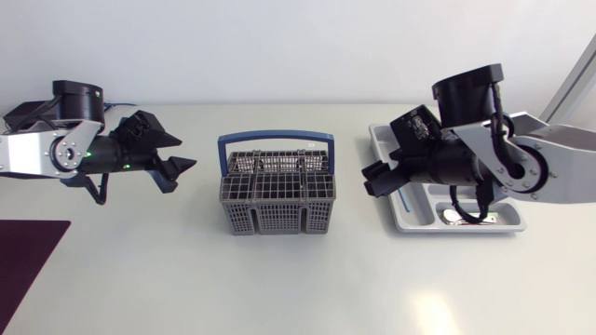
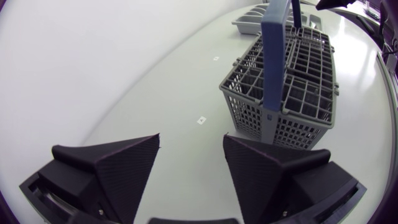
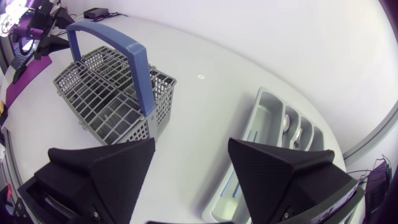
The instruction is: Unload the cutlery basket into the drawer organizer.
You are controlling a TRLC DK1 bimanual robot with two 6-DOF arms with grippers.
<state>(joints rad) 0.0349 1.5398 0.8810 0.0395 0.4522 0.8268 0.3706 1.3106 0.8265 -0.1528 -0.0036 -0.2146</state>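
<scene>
The grey cutlery basket [image 1: 276,194] with a blue handle [image 1: 276,138] stands mid-table; the basket [image 2: 286,90] lies ahead of my left gripper, and the basket [image 3: 115,96] also shows ahead of my right one. The grey drawer organizer [image 1: 391,200] sits at the right, partly under my right arm; cutlery lies in its compartments [image 3: 289,127]. My left gripper [image 1: 179,154] hovers left of the basket, open and holding nothing [image 2: 191,155]. My right gripper [image 1: 372,179] is between basket and organizer, open with nothing in it [image 3: 191,158].
A dark purple mat [image 1: 23,265] lies at the table's front left corner. Bare white tabletop [image 1: 279,279] stretches in front of the basket.
</scene>
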